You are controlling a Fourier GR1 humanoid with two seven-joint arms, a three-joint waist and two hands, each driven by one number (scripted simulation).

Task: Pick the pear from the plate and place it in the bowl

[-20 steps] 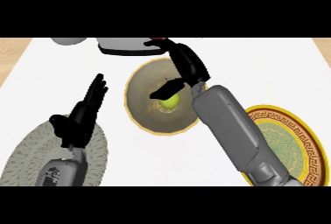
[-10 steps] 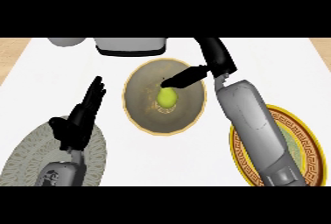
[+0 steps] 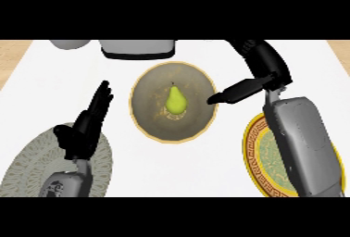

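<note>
- While the counter [image 3: 205,176] is being looked down on from the head view, one pear [image 3: 176,102] is being seen lying in the middle of one bowl [image 3: 152,120], stem end pointing toward 12 o'clock.
- One gold-rimmed bowl is being counted, sitting near the centre of the white counter; nothing is being held against the pear by either hand.
- Two plates are being counted: a yellow-bordered plate [image 3: 254,152] at 4 o'clock from the bowl, largely being covered by the right forearm [image 3: 304,139], and a grey patterned plate [image 3: 27,162] at 8 o'clock from the bowl, partly being covered by the left forearm [image 3: 65,185].
- Two hands are being counted. The right hand [image 3: 263,60] is being shown at 2 o'clock from the bowl, fingers running up toward the top edge and uncurled, thumb stretched out toward 8 o'clock with its tip over the bowl's right rim; nothing is being gripped by it.
- The left hand [image 3: 85,125] is being shown at 9 o'clock from the bowl, just beside it but apart, fingers straight, pressed together and pointing toward 1 o'clock, with nothing in it.
- Two grey objects are being cut off at the top edge: a wide grey object [image 3: 137,48] at 12 o'clock from the bowl and a small rounded grey object [image 3: 68,44] at 11 o'clock; what they are cannot be told.
</note>
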